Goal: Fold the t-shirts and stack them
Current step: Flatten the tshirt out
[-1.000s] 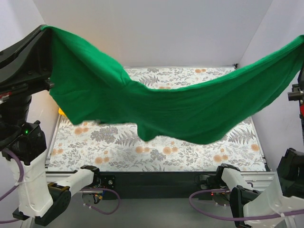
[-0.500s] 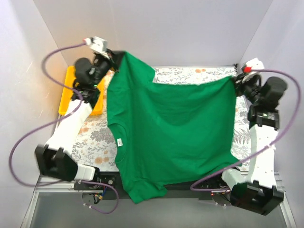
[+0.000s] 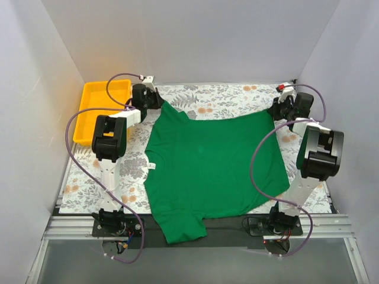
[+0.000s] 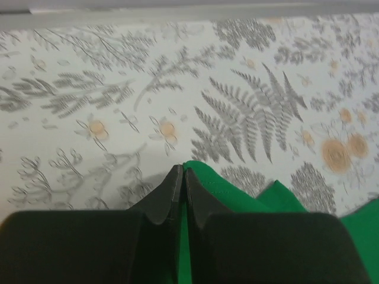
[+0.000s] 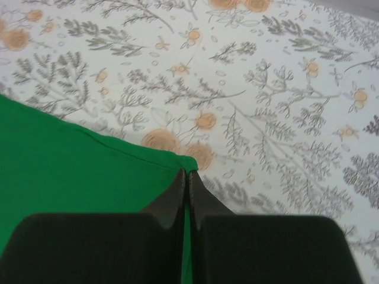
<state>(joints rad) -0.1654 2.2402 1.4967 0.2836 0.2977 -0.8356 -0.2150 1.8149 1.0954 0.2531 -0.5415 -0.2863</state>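
We're looking down on the green t-shirt [image 3: 207, 165], spread flat across the floral mat [image 3: 225, 94] and filling the middle of the table. Its collar, with a small white tag, points to nine o'clock. One sleeve reaches up to eleven, and the other droops over the near edge of the table at six.

Up at eleven o'clock the left gripper [image 3: 157, 103] is down low on the mat. From its wrist camera we see the left gripper [image 4: 180, 177] with its fingers pressed tight together, pinching the tip of the sleeve.

Over at one o'clock the right gripper [image 3: 276, 110] sits at the shirt's far right corner. The right wrist camera shows the same thing: the right gripper [image 5: 185, 177] is clamped hard on that corner, with green cloth between the fingers.

At ten o'clock, just beyond the left arm, sits the yellow tray [image 3: 89, 115].
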